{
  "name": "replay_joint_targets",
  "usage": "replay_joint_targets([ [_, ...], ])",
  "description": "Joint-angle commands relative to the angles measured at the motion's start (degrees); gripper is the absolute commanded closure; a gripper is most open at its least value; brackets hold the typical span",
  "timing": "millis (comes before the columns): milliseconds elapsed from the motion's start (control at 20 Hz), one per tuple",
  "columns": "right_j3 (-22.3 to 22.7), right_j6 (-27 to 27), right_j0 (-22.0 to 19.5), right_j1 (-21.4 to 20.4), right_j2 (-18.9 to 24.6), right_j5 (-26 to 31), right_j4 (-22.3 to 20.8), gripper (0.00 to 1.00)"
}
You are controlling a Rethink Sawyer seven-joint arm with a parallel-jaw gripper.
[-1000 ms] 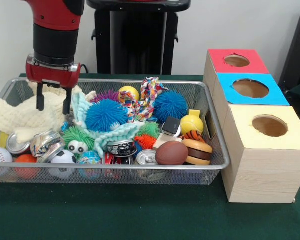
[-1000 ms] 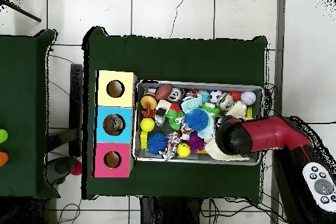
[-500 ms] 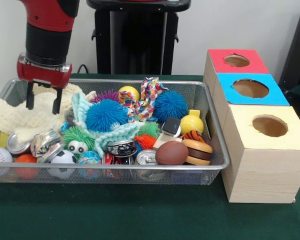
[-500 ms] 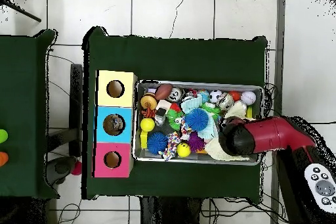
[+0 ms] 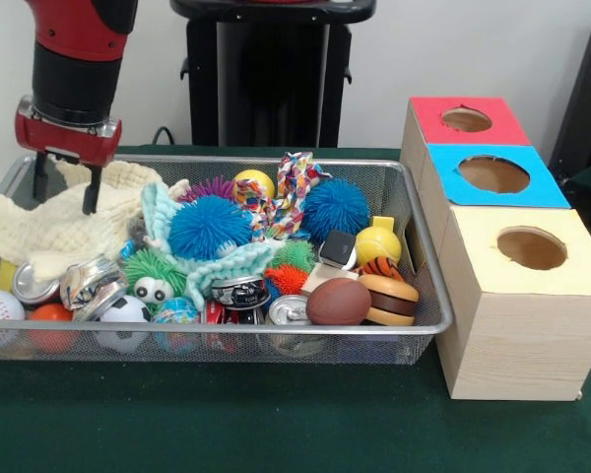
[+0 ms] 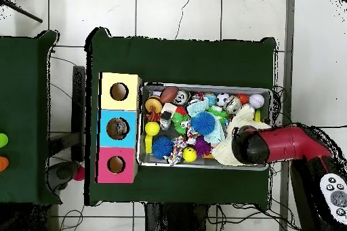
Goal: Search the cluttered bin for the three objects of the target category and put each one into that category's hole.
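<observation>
The wire mesh bin holds a heap of toys: spiky blue balls, a crushed silver can, a brown football, a soccer ball and a cream knitted cloth. My gripper hangs open and empty above the cloth at the bin's left end in the front view. In the overhead view the arm's head covers it. The blue-topped box's hole lies between the red and yellow boxes, right of the bin in the front view.
The red-topped box and yellow-topped box flank the blue one. A black pedestal stands behind the bin. A second green table lies at the overhead view's left.
My gripper has moved left in the front view, from over the cloth's right side toward the bin's left end. It stays open and empty.
</observation>
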Motion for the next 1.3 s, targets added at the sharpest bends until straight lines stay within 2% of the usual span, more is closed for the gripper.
replay_joint_targets([
  [50,4.1,-8.4,-1.4,1.1,-3.4,2.0,-3.2,0.0],
  [500,3.7,-3.2,-1.0,5.2,-4.6,-3.6,-3.3,0.0],
  [800,4.4,-1.4,-4.2,8.5,-1.6,-9.7,-0.1,0.0],
  [1300,5.7,-5.3,-8.8,11.2,2.9,-10.1,4.5,0.0],
])
